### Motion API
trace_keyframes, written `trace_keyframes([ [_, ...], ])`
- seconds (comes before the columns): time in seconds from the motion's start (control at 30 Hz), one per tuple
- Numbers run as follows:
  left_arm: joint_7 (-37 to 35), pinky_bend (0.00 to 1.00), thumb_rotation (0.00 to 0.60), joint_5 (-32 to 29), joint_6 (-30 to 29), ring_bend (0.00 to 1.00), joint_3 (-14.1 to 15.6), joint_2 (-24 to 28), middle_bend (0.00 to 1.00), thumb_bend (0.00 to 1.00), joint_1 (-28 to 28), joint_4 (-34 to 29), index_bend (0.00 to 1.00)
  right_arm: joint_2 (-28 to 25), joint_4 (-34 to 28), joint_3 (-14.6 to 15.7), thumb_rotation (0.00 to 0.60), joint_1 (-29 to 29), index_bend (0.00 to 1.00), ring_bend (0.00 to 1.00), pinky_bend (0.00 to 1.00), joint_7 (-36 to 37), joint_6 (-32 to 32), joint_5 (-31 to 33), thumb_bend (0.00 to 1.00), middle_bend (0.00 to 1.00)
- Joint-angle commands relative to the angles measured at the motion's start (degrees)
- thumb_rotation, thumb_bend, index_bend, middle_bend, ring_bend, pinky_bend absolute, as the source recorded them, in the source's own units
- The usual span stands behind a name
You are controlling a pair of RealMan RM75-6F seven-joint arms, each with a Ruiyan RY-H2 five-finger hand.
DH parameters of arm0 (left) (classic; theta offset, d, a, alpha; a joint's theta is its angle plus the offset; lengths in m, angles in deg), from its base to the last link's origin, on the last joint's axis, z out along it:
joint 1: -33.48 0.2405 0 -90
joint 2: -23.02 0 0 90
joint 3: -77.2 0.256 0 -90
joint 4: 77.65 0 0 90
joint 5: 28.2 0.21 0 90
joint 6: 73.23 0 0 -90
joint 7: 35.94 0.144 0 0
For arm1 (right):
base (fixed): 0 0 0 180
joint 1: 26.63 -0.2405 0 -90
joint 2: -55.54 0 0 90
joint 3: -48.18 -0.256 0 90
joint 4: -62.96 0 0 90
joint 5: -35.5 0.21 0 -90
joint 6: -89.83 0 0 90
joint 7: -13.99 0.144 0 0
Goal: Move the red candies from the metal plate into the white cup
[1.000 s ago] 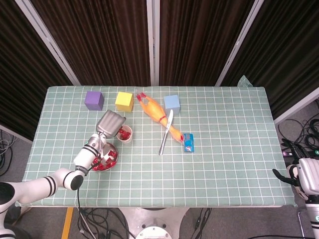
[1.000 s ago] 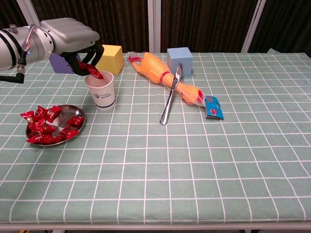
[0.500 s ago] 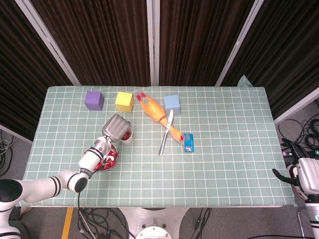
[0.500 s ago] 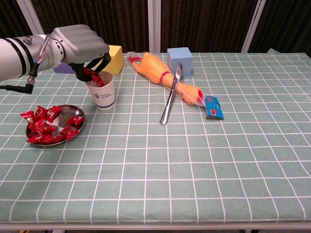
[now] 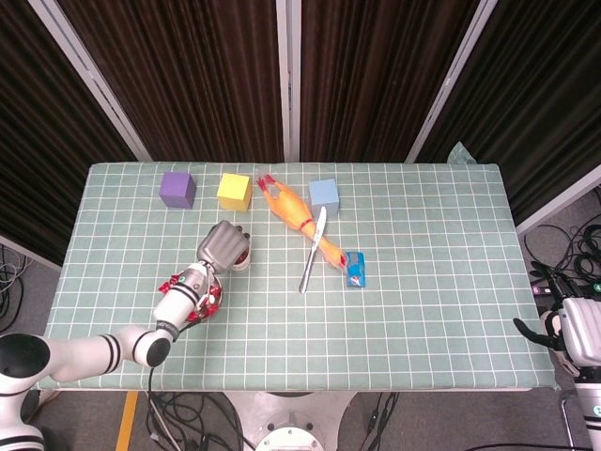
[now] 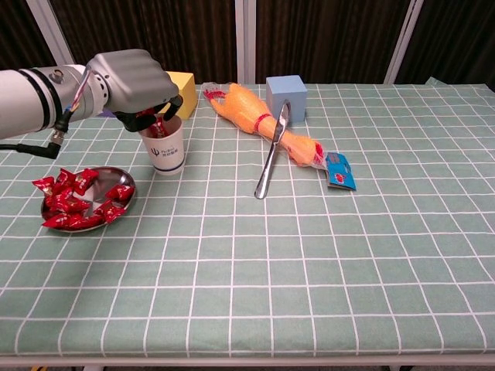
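The left hand hangs directly over the mouth of the white cup, its fingers curled downward and opening to let go of a red candy into the cup. In the head view the same hand covers most of the cup, so only a sliver of the rim shows. The remaining red candies lie heaped on the metal plate, which sits on the green checked tablecloth just left of and nearer the camera than the cup, apart from it. The right hand is held off the table's right edge, higher than the table top, beside the robot's body; its fingers are spread. Behind the cup stand a purple cube, a yellow cube and a blue cube. An orange rubber chicken lies diagonally, a knife crossing it, and a small blue packet lies at its end.
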Motion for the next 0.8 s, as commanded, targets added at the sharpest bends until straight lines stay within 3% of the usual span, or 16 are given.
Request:
trace_keyframes([
  [0.03,0.9,1.00,0.600,-0.9,-0.5,0.96,0.3,0.4,0.48,0.54,-0.4,-1.1,0.42,0.0,0.0,0.0,0.600,0.0,0.13,0.19,0.52,0.1,0.1,0.0,0.12,0.24],
  [0.23,2.7,1.00,0.600,-2.8,-2.1,0.95,0.6,1.5,0.40,0.51,-0.8,-4.3,0.36,0.0,0.0,-0.1,0.600,0.0,0.13,0.20,0.52,0.2,0.1,-0.1,0.12,0.25],
  [0.37,-0.2,1.00,0.600,-1.6,-4.4,0.95,-0.4,2.7,0.37,0.43,0.0,-7.1,0.32,0.1,0.1,-0.1,0.600,-0.1,0.13,0.20,0.52,0.2,0.1,-0.2,0.12,0.25],
  [0.6,-11.0,1.00,0.600,2.0,-9.5,0.95,-1.9,7.9,0.37,0.36,4.9,-14.3,0.32,-0.1,0.0,-0.2,0.600,-0.2,0.13,0.20,0.52,0.4,0.3,-0.6,0.12,0.25],
  [0.8,-23.3,1.00,0.600,7.4,-12.8,0.95,0.8,12.0,0.39,0.36,12.2,-16.6,0.35,0.0,0.2,-0.1,0.600,-0.4,0.13,0.20,0.53,0.8,0.1,-1.1,0.12,0.25],
])
